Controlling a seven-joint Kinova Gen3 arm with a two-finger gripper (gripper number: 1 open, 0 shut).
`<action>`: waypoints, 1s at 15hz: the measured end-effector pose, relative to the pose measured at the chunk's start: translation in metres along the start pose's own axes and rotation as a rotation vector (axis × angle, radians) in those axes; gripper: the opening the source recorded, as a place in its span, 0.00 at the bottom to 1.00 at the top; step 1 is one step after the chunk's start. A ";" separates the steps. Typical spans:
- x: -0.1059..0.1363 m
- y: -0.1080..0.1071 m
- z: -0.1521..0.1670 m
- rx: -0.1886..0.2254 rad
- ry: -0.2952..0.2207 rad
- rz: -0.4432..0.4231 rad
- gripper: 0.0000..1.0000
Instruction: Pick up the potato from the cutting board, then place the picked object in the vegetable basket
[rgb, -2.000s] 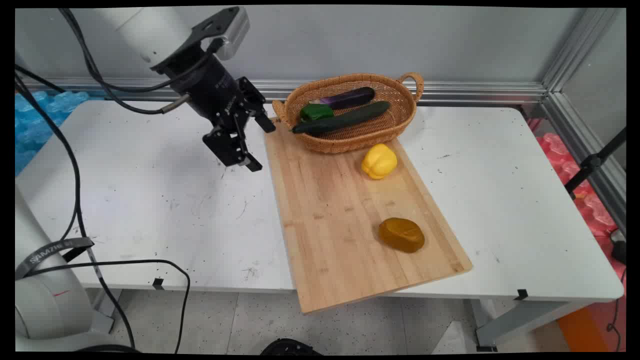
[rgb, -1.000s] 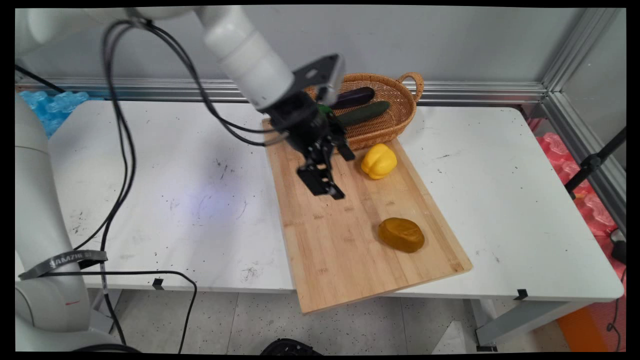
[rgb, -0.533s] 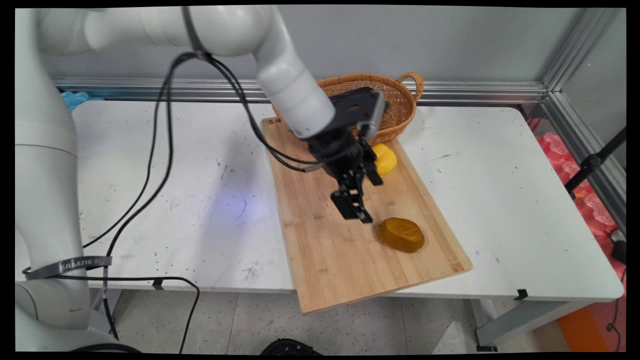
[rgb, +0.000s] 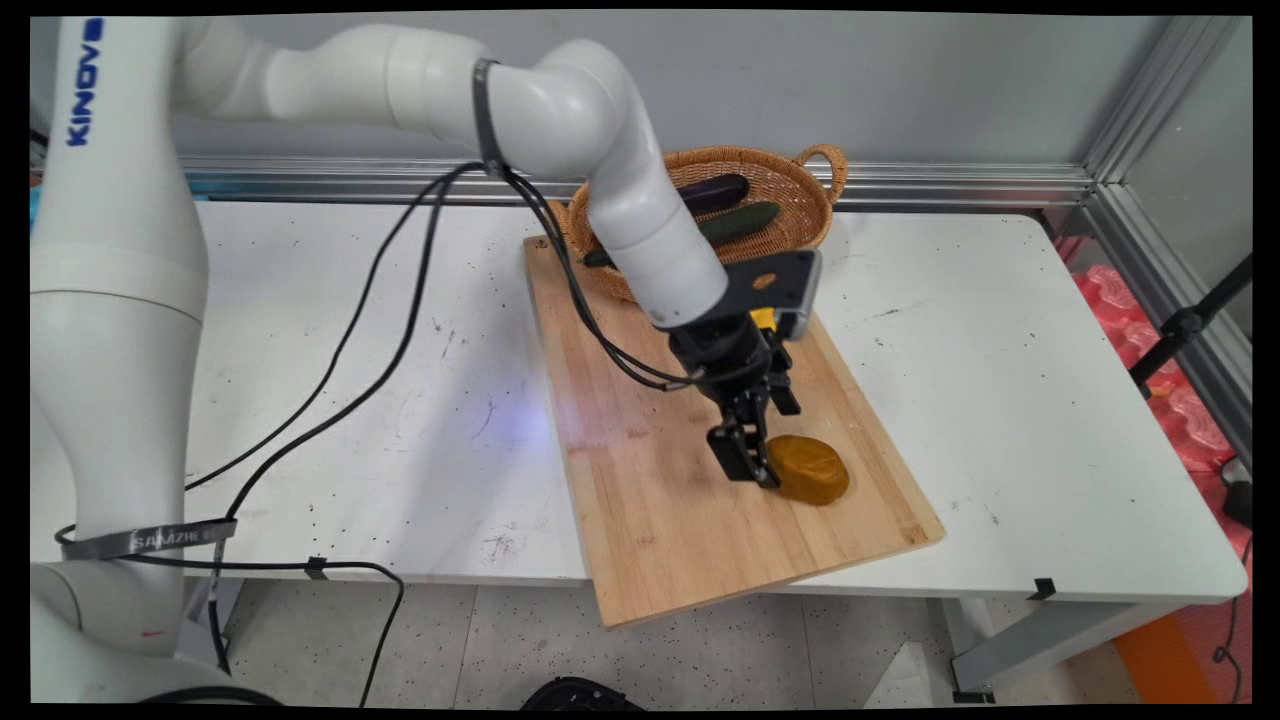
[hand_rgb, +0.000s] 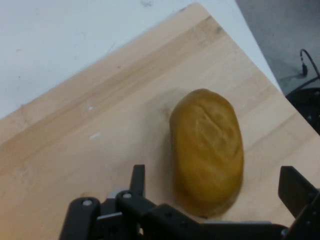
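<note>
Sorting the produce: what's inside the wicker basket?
In the woven wicker basket: a dark purple eggplant and a long green cucumber. The white arm hides its left part.

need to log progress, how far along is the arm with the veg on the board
Done: cucumber and eggplant lie in the basket. In hand: open gripper straddles the brown potato on the cutting board, not gripped. Left: that potato and the yellow pepper, mostly hidden.

lab | framed white table (rgb: 1000, 330) | aluminium rails (rgb: 950, 185) | robot arm (rgb: 620, 200)
</note>
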 end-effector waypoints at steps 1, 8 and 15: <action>0.002 -0.001 0.006 -0.002 -0.003 0.001 1.00; 0.008 -0.003 0.024 -0.016 -0.013 0.006 0.00; 0.016 0.003 -0.005 0.025 -0.018 -0.045 0.00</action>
